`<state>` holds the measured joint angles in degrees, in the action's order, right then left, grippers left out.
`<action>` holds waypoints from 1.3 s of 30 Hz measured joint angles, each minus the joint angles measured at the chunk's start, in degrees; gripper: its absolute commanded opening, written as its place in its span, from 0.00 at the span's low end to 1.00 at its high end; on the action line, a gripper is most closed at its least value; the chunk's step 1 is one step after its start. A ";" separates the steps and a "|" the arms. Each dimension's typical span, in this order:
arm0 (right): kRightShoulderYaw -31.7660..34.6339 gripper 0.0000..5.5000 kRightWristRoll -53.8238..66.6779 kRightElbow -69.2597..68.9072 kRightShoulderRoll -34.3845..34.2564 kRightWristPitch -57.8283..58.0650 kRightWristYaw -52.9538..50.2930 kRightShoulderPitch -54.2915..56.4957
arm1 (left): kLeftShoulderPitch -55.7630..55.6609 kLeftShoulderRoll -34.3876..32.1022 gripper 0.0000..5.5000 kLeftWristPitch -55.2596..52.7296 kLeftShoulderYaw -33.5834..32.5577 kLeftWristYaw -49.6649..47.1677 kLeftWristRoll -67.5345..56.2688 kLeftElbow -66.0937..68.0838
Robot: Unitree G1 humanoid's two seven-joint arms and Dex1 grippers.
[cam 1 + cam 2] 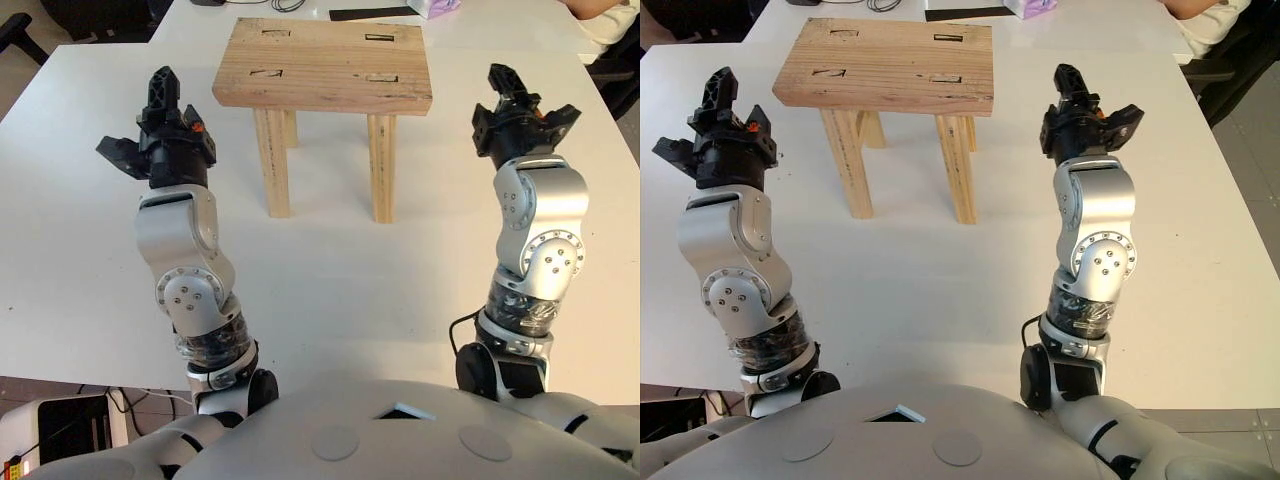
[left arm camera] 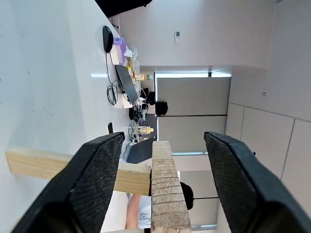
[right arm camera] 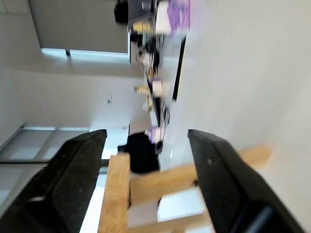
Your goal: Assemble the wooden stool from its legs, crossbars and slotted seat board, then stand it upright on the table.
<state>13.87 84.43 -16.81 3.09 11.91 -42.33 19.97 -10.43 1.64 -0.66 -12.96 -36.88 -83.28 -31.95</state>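
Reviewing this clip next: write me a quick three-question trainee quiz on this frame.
1. True or false: the stool stands upright on the table.
2. The left gripper and right gripper are: A) both open; B) both shut on legs; C) one shut on a crossbar.
3. Fill in: the top of the seat board shows ___ slots.

Key: 1 true; 2 A; 3 four.
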 measured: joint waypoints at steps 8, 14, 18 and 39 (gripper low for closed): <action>-7.97 0.56 -38.21 18.17 18.13 -1.30 16.38 10.00 | -5.79 -24.81 0.54 -3.10 -6.85 10.72 26.42 18.11; -15.03 0.56 -60.01 34.23 18.07 -10.33 21.31 20.64 | -18.75 -28.01 0.54 5.61 0.71 15.51 52.48 39.45; -15.88 0.56 -68.03 48.05 13.53 -14.68 22.80 23.30 | -19.24 -23.97 0.54 12.11 2.73 17.02 63.47 54.21; -13.75 0.56 -87.62 53.24 8.80 -22.98 21.89 26.71 | -29.71 -16.22 0.54 15.92 -1.24 19.39 71.10 60.10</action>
<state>0.11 -3.19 36.43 11.90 -11.07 -20.44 46.68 -40.14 -14.58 15.27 -14.20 -17.50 -12.18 28.15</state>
